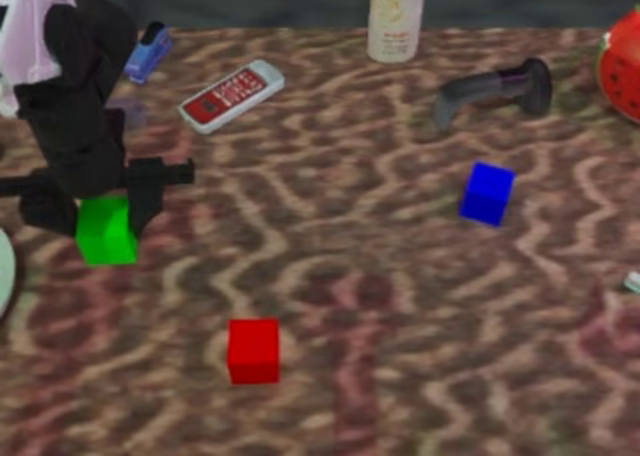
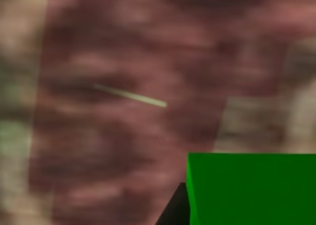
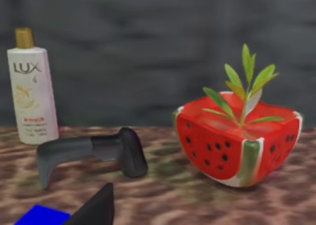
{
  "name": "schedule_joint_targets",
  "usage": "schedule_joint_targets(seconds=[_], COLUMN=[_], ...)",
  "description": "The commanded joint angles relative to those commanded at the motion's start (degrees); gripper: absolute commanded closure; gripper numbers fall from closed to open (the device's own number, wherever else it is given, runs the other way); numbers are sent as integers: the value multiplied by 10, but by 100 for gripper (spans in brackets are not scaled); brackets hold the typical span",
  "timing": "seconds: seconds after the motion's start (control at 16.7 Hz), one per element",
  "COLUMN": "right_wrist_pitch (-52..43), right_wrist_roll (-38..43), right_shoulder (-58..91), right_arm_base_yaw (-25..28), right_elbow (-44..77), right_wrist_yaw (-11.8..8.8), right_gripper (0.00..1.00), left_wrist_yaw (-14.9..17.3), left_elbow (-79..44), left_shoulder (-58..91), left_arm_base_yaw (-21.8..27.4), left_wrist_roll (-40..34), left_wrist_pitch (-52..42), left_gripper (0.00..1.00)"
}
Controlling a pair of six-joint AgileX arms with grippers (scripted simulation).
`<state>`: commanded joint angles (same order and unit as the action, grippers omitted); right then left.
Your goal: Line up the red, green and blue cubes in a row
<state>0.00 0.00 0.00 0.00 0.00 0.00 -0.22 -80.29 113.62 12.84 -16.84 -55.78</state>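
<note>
Lux bottle (image 3: 31,89), scanner (image 3: 94,153), watermelon planter (image 3: 237,136), blue cube (image 3: 42,217)

Table: mottled brown-and-tan patterned tabletop (image 1: 400,306), filling the top view.
Red cube: small plain bright red cube (image 1: 253,351), at 7 o'clock of the centre.
Green cube: small bright green cube (image 1: 105,233), at 9 o'clock, near the left edge.
Blue cube: small deep blue cube (image 1: 487,193), at 2 o'clock.
Remote: flat red-and-white remote-like device (image 1: 231,95), at 11 o'clock.
Stapler: small blue stapler (image 1: 147,52), far 10 o'clock corner.
Bottle: upright cream plastic bottle (image 1: 396,16), at 12 o'clock.
Scanner: dark grey handheld scanner (image 1: 495,91), at 1 o'clock.
Planter: red watermelon-shaped pot (image 1: 622,68), at the right edge.
</note>
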Motion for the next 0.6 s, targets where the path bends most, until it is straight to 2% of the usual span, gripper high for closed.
schedule_joint_targets(seconds=[0.42,0.6], right_wrist_pitch=[0,0], right_wrist_roll=[0,0], right_shoulder=[0,0], right_arm_base_yaw=[0,0], right_elbow=[0,0], right_wrist_yaw=[0,0], right_gripper=[0,0], left_wrist_yaw=[-2,-5], left_elbow=[-98,-130], left_shoulder=[53,63], left_arm_base_yaw=[254,332], left_wrist_roll=[-217,-292], left_wrist_pitch=[-58,-74], left_gripper=[100,100])
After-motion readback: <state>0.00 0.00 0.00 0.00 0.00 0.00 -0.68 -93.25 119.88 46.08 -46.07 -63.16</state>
